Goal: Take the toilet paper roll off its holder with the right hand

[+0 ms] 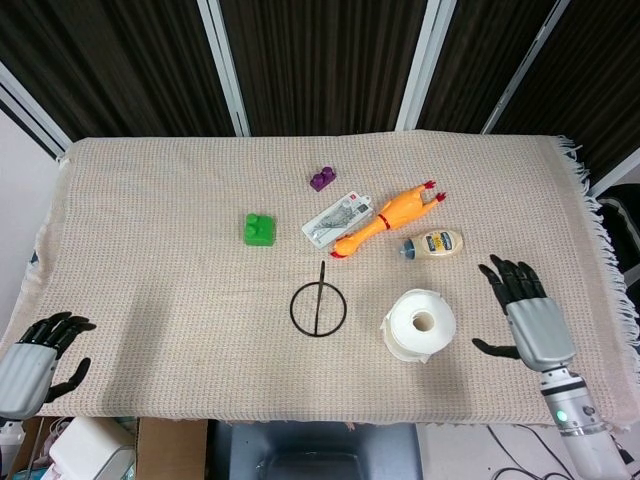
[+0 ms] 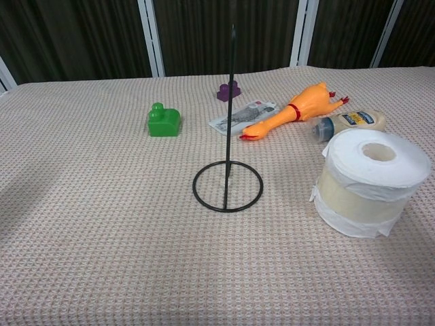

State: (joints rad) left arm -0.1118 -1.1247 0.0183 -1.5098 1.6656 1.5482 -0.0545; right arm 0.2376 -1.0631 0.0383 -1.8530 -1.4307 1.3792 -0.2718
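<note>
Nearest the front edge of the beige woven tablecloth (image 1: pixel 150 230), both hands sit at the two front corners. Left hand (image 1: pixel 35 365) hangs off the front-left corner, fingers loosely curled, holding nothing. Right hand (image 1: pixel 528 320) hovers near the front-right corner, palm down, fingers spread wide and empty, well apart from the roll; it does not show in the chest view.

White toilet paper roll (image 1: pixel 419 324) stands on end on the cloth, core hole up, front-right of centre, free of any grip. Its outer wrap looks loose and slightly skewed. Just to its left, apart from it, stands the black wire holder (image 2: pixel 228 183): ring base flat, thin spike upright and bare. Judgement: the roll is off the holder and set down, so the task reads as complete.

Farther back: small mayonnaise bottle (image 1: pixel 433 243) on its side, orange rubber chicken (image 1: pixel 388 218), flat white packet (image 1: pixel 338 217), green building block (image 1: pixel 259 228), then purple block (image 1: pixel 322 179).
</note>
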